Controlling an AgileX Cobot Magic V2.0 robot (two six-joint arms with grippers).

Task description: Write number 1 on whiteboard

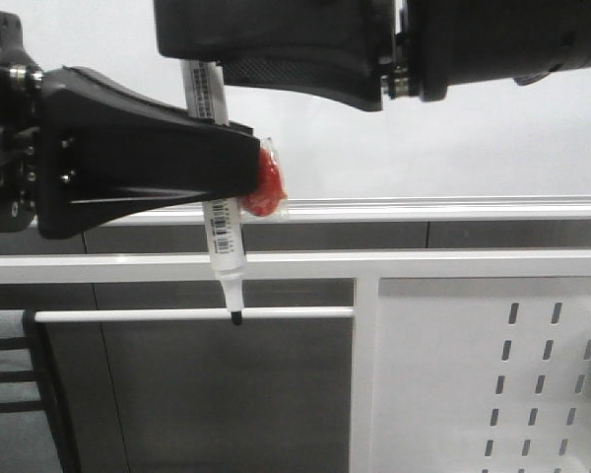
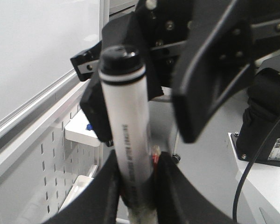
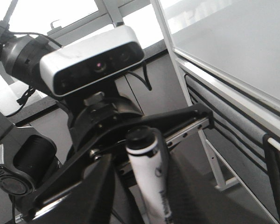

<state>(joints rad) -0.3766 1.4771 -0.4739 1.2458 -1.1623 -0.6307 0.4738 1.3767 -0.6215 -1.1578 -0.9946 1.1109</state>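
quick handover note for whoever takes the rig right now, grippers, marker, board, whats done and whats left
Left gripper: shut on the marker, held about upright, bare tip down, below the whiteboard ledge.
Right gripper: fingers either side of the marker's top end; grip cannot be confirmed.
Done: marker is uncapped. No stroke shows on the board.
Left: bring the tip to the board and write the 1.

bright even light, glare on whiteboard (image 1: 453, 138), near gripper (image 2: 135, 186) blurred, windows overexposed

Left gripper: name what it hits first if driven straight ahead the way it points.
Likely the right gripper, looming just beyond the marker in the left jaws; depth unclear.
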